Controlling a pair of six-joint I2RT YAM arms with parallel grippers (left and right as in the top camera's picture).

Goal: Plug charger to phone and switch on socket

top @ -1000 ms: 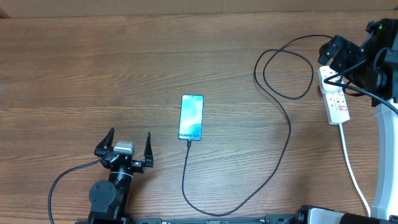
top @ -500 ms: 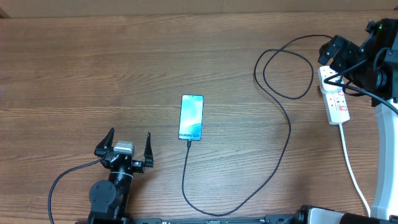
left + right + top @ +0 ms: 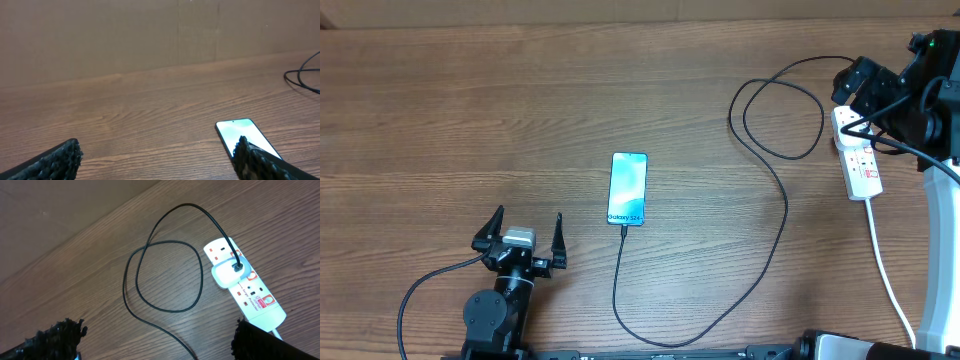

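The phone (image 3: 628,188) lies flat mid-table with its blue-teal screen up; it also shows in the left wrist view (image 3: 240,134). The black charger cable (image 3: 784,215) runs from the phone's near end, loops right and back, and ends in a plug seated in the white socket strip (image 3: 859,160). In the right wrist view the cable (image 3: 165,245) loops on the wood and its plug sits in the socket (image 3: 245,282). My left gripper (image 3: 520,245) is open and empty, near-left of the phone. My right gripper (image 3: 157,340) is open and empty, above the socket.
The socket's white cord (image 3: 888,275) runs toward the near right edge. A brown cardboard wall (image 3: 150,35) stands along the table's far side. The left arm's own black cable (image 3: 420,290) curves at the near left.
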